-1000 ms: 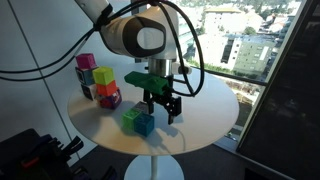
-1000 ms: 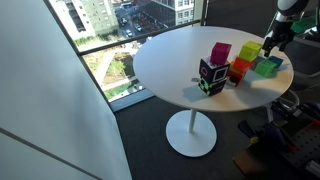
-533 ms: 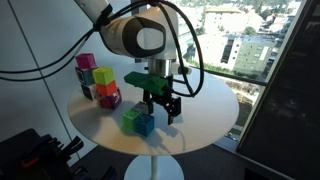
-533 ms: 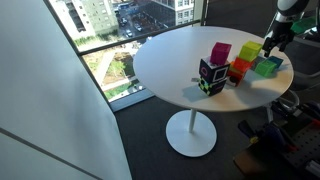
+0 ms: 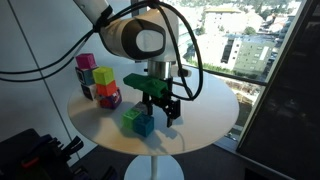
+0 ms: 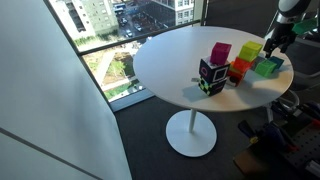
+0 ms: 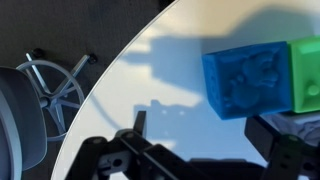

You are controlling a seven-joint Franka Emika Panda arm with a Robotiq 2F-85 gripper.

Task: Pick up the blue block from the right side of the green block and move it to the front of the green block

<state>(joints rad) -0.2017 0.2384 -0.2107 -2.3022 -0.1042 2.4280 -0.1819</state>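
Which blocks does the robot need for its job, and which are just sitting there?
For the job:
- blue block
- green block
- the robot's open hand

Just sitting there:
- pink cube
- orange cube
- dark cube

Exterior view close beside arm (image 5: 140, 38), looks down over round counter (image 5: 212, 112) toward window (image 5: 245, 40). Exterior view farther, higher, shows whole counter (image 6: 170, 60). Both exterior views share colored block cluster (image 5: 98, 80). Wrist view close above blue block (image 7: 247, 78), counter edge.

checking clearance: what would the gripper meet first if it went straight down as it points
Likely the blue block: the open gripper points down over it, off-centre, so it may clip the block's top; otherwise the white table. Depth is unclear.
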